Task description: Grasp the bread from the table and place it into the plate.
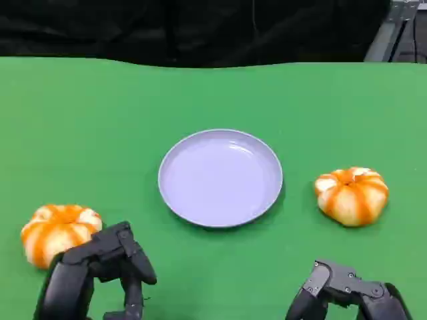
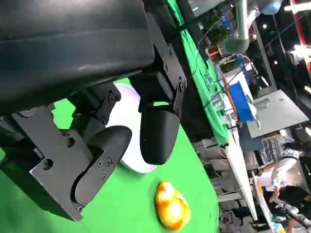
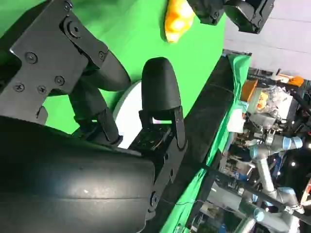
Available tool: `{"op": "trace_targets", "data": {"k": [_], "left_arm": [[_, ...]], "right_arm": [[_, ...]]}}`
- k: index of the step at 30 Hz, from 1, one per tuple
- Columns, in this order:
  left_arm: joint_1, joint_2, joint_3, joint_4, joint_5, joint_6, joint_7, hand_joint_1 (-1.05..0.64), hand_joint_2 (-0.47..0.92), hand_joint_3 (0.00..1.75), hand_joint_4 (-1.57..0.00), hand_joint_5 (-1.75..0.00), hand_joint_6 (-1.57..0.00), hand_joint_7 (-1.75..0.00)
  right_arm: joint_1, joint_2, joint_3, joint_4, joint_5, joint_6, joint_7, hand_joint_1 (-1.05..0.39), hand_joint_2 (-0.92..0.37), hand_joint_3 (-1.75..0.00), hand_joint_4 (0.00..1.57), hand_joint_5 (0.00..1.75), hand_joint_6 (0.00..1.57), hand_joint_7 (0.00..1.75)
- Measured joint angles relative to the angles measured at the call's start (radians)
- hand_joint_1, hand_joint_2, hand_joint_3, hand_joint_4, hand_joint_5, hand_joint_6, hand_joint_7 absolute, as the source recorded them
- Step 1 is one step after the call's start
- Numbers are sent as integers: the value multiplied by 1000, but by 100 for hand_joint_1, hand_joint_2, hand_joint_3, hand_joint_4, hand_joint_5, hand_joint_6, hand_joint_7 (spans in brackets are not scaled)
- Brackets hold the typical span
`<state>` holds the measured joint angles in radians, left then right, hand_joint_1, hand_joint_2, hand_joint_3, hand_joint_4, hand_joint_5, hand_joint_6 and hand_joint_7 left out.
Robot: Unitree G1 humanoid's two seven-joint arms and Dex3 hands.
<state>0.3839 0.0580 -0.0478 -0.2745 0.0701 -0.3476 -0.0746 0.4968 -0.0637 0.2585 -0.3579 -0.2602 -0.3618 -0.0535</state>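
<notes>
plate [image 1: 220,178]: mid-tabletop [image 1: 100,120], nothing in it | left bread [image 1: 59,232]: beside left hand [image 1: 110,267], untouched | right bread [image 1: 351,195]: right of plate | right hand [image 1: 347,293]: fingers apart, holding nothing; left likewise

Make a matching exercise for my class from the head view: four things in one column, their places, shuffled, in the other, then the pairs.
Things
1. plate
2. left bread
3. right bread
4. right hand

Places
A. table's right side
B. lower right corner
C. centre of the table
D. beside the left hand

Pairs: 1-C, 2-D, 3-A, 4-B
</notes>
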Motion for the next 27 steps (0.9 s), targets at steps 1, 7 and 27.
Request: {"op": "trace_targets", "data": {"k": [1, 7, 27], "left_arm": [[0, 0, 0, 0, 1, 0, 0, -5, 15, 175, -95, -174, -87, -159], [-6, -3, 1, 19, 7, -3, 0, -4, 14, 175, -96, -174, -89, -159], [-82, 1, 38, 130, 5, -54, 0, -4, 24, 147, -75, -134, -64, -105]], "right_arm": [[-1, 1, 0, 1, 0, 0, 0, -2, -14, -166, 82, 170, 85, 141], [-17, 6, -2, 33, 1, -18, 0, -2, -13, -166, 84, 171, 86, 141], [-111, 35, -21, 124, -1, -51, -23, -7, -4, -173, 89, 171, 91, 139]]}}
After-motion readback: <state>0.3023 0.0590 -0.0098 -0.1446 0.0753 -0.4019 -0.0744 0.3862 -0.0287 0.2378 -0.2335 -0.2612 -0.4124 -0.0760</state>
